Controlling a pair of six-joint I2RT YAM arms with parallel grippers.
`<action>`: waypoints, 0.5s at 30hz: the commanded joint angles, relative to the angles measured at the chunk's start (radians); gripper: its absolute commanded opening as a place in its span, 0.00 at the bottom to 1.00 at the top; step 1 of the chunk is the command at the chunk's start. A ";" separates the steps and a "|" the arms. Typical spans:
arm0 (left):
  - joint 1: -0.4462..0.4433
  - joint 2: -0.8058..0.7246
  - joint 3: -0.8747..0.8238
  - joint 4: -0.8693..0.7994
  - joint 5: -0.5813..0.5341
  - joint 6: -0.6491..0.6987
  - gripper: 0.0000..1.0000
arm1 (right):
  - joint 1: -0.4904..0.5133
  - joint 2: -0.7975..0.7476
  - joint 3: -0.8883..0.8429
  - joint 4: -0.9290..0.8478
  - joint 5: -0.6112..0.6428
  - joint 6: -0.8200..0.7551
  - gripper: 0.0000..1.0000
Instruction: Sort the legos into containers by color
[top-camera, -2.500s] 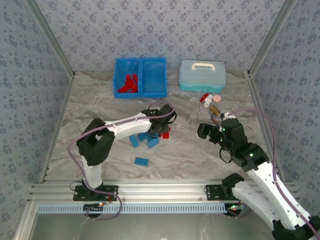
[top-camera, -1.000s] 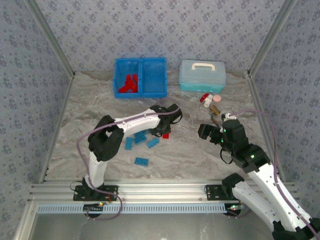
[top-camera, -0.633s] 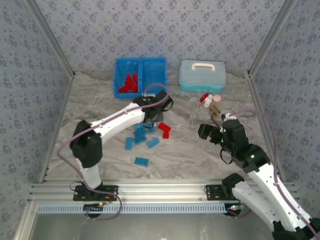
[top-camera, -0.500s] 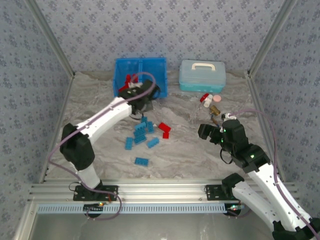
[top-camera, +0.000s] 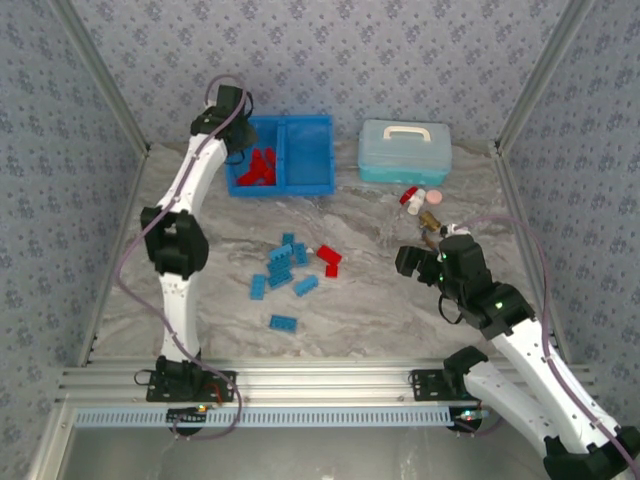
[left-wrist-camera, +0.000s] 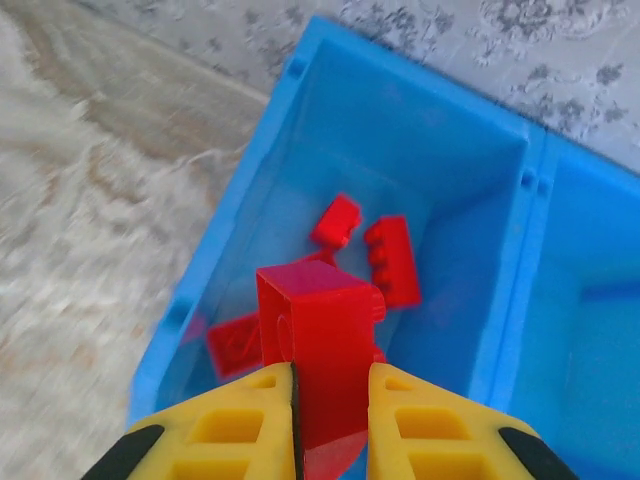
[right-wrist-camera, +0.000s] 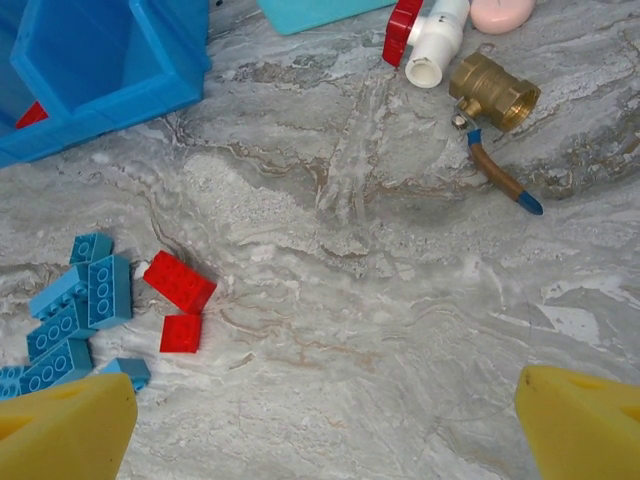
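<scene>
The left gripper (left-wrist-camera: 330, 395) clamps a bright red studded plastic brick (left-wrist-camera: 318, 330), long axis along its fingers, over the left compartment (left-wrist-camera: 400, 140) of a bright blue rectangular plastic bin (top-camera: 331, 155); the right gripper (right-wrist-camera: 325, 415) gapes wide.

loose legos and boxes
two red legos (right-wrist-camera: 180, 282), about seven blue legos (top-camera: 283, 322), one two-compartment blue bin (top-camera: 308, 187), one pale case (top-camera: 404, 152).
</scene>
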 joint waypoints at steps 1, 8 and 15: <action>0.003 0.151 0.252 -0.064 0.064 0.067 0.18 | -0.007 0.010 0.037 -0.003 0.026 -0.016 1.00; 0.024 0.262 0.290 0.089 0.047 0.091 0.21 | -0.011 0.032 0.049 -0.003 0.020 -0.030 1.00; 0.032 0.247 0.289 0.100 0.128 0.091 0.29 | -0.012 0.031 0.057 -0.020 0.021 -0.034 1.00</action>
